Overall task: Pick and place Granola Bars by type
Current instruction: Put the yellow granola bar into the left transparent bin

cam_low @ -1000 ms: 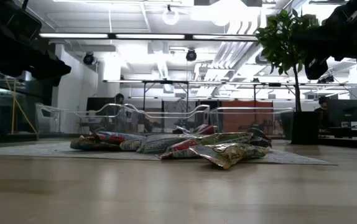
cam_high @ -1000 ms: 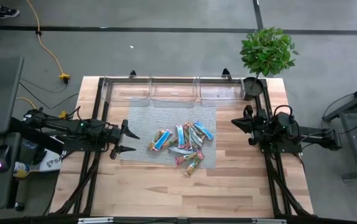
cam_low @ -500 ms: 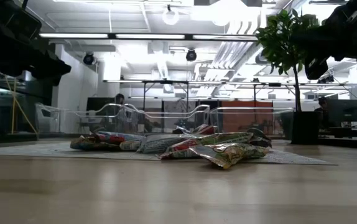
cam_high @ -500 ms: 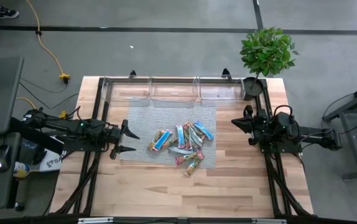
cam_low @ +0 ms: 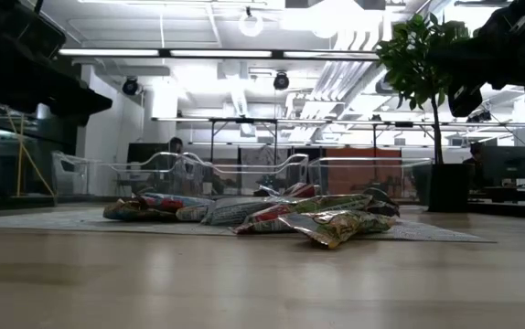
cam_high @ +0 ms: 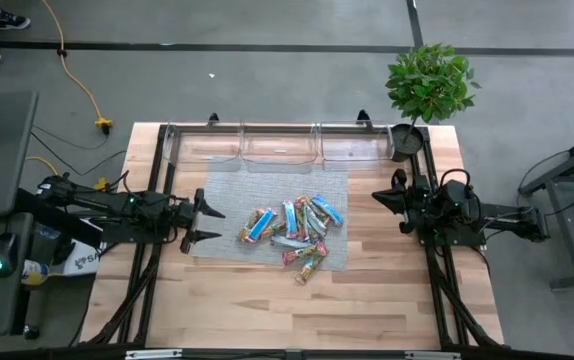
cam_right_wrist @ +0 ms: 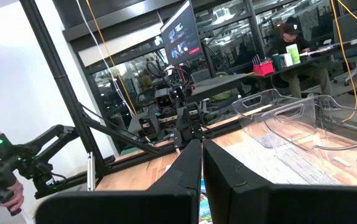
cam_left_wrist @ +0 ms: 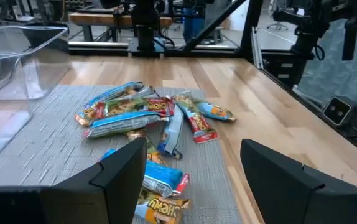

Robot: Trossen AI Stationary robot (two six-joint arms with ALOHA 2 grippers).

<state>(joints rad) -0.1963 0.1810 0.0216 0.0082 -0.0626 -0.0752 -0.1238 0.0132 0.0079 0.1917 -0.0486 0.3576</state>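
Observation:
Several Granola Bars (cam_high: 292,230) in shiny blue, silvery and yellow-green wrappers lie in a loose heap on a grey mat (cam_high: 267,185) at the table's middle; the same heap of bars (cam_left_wrist: 147,112) shows in the left wrist view, and the bars (cam_low: 253,212) lie flat in the low view. My left gripper (cam_high: 208,225) hangs open at the mat's left edge, above the table, pointing at the heap. My right gripper (cam_high: 377,197) is shut and held above the table to the right of the mat, with nothing between its fingers (cam_right_wrist: 191,162).
Three clear plastic bins (cam_high: 279,146) stand in a row along the far edge, behind the mat. A potted plant (cam_high: 427,85) stands at the far right corner. Bare wood (cam_high: 267,300) lies between the mat and the near edge.

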